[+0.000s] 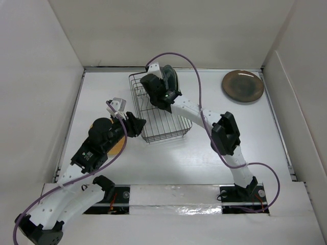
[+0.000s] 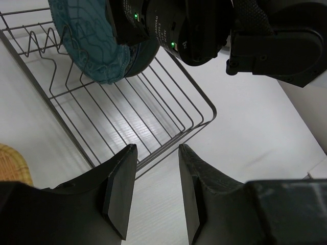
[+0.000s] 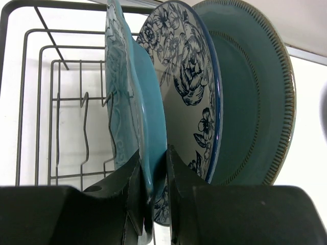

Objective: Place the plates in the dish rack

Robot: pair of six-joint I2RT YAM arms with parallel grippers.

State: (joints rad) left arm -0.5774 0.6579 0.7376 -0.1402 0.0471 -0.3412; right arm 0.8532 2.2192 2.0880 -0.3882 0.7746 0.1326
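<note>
From above, the dish rack (image 1: 163,125) sits in the middle; a brown plate (image 1: 242,86) lies far right. The left gripper (image 2: 156,153) hangs open, empty, by the rack's corner. The right gripper (image 3: 153,171) pinches the teal plate (image 3: 125,102), standing in the rack beside the flowery plate (image 3: 186,87).

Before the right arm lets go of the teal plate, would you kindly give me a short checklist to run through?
1. The teal scalloped plate stands upright in the dish rack: ok.
2. The right jaws are shut on its rim: ok.
3. Its bottom edge sits between prongs: cannot tell, as the jaws hide it.
4. There is a gap to the blue-and-white plate at the top edge: ok.
5. The left jaws are open and empty: ok.
6. All plates are loaded: not ok. The brown plate and the orange plate lie on the table.
</note>
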